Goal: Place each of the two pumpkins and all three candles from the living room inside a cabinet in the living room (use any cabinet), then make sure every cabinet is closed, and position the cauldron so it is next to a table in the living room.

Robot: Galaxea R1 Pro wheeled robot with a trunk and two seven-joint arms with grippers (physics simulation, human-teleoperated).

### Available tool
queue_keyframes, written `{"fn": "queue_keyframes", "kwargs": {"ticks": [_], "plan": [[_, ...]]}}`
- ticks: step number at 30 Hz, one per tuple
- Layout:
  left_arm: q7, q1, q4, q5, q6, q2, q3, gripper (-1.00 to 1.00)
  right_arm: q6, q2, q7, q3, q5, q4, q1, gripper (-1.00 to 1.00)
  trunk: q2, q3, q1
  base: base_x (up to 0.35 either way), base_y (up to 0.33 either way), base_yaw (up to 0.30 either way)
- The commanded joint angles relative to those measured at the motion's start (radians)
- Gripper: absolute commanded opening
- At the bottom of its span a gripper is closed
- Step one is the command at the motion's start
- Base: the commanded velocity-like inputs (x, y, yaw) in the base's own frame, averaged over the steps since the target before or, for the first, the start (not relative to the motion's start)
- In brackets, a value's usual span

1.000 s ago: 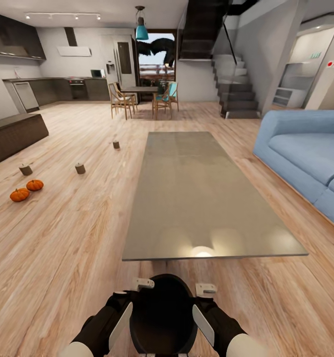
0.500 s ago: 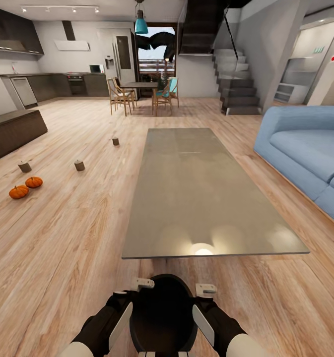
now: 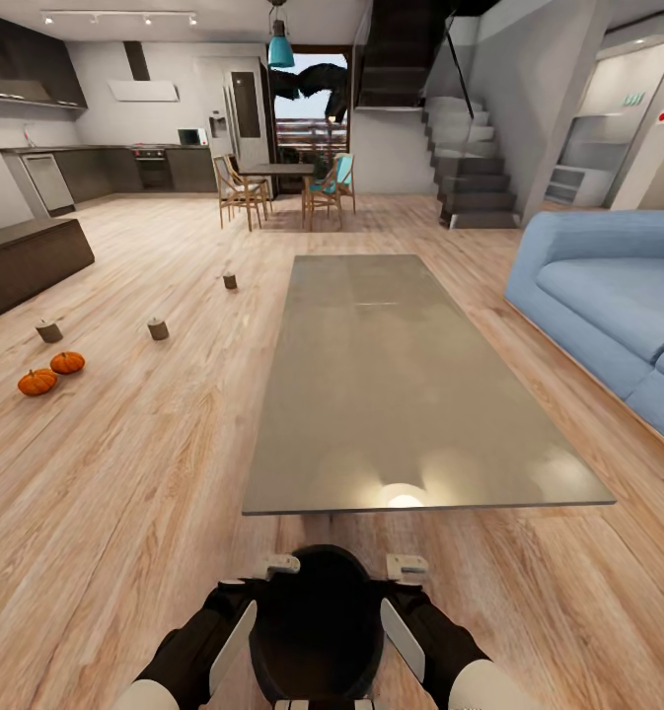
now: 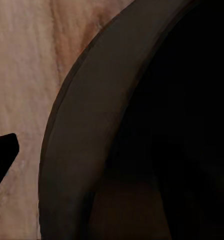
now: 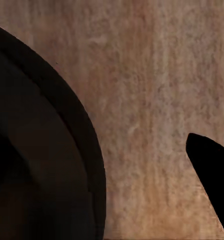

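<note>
Cauldron (image 3: 317, 621), black and round, sits between both arms at bottom of head view, just short of near end of table (image 3: 391, 394). Left gripper (image 3: 272, 568) against its left rim, right gripper (image 3: 407, 568) against its right rim; cannot tell whether either is open or clamped. Wrist views show cauldron's dark rim over wooden floor (image 3: 124, 493). Further left on floor: two pumpkins (image 3: 37, 382) (image 3: 67, 363) touching, three candles (image 3: 49, 331) (image 3: 158, 329) (image 3: 230, 281) spread apart. Cabinet (image 3: 26, 264) along left wall, fronts shut. Blue sofa (image 3: 608, 316) right of table.
</note>
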Motion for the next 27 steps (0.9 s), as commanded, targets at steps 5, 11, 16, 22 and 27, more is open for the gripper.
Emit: {"fn": "queue_keyframes", "kwargs": {"ticks": [5,11,16,22,27], "plan": [[0.008,0.0,-0.002,0.01,0.004,0.001,-0.004,1.0,0.004,0.0,-0.008,0.003,-0.005,-0.001,0.0,1.0,0.0,-0.001,0.0,0.0,0.0,0.0],[0.008,0.0,-0.002,0.011,0.004,0.001,-0.004,1.0,0.004,0.0,-0.008,0.003,-0.005,-0.001,0.0,1.0,0.0,-0.001,0.0,0.0,0.0,0.0],[0.008,0.0,-0.002,0.011,0.005,0.001,0.004,1.0,0.004,0.0,-0.008,0.003,-0.005,-0.001,0.0,1.0,0.0,-0.001,0.0,0.0,0.0,0.0],[0.005,0.0,-0.002,0.011,0.011,-0.002,0.067,1.0,0.004,0.0,-0.008,0.003,-0.006,-0.001,0.0,1.0,0.0,-0.001,0.0,0.0,0.0,0.0],[0.006,-0.003,-0.001,0.011,0.014,-0.005,0.071,1.0,0.004,0.0,-0.008,0.003,-0.006,-0.001,0.0,1.0,0.0,0.011,-0.002,0.0,0.0,0.0]]}}
